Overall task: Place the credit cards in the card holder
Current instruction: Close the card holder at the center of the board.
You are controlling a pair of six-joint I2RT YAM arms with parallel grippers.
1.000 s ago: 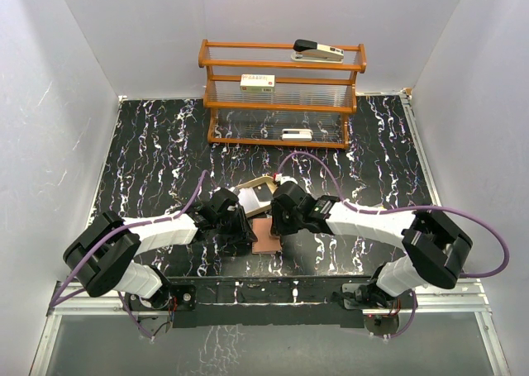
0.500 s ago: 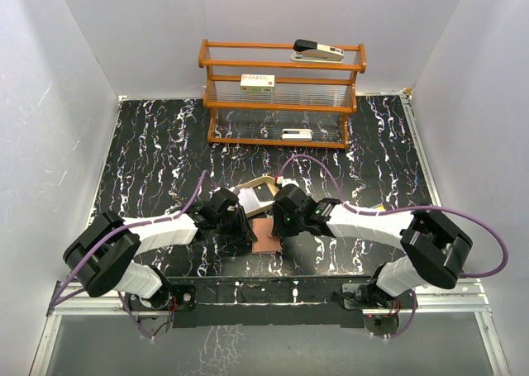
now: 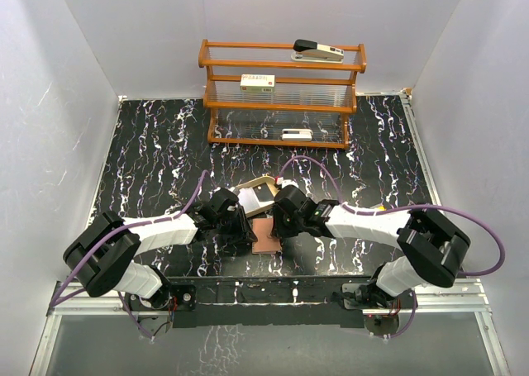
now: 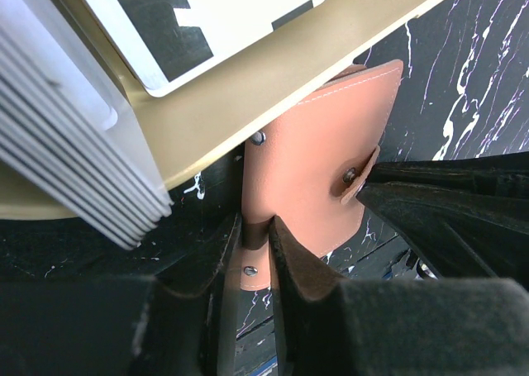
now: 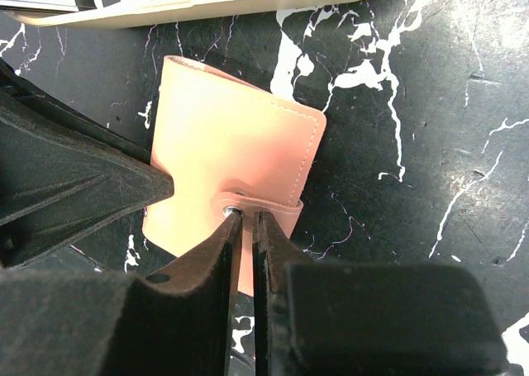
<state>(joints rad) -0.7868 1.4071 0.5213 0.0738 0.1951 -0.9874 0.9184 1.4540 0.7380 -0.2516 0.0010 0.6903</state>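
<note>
Seemingly to unsnap it, the left gripper point(image 4: 254, 245) pinched the left edge of the card holder point(image 4: 318, 157) while the right gripper point(image 5: 246, 227) pinched its strap point(image 5: 277, 205).

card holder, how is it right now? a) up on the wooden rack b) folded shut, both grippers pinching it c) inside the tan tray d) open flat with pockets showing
b: the card holder shows only outer leather, pinched by the left gripper and right gripper.
</note>
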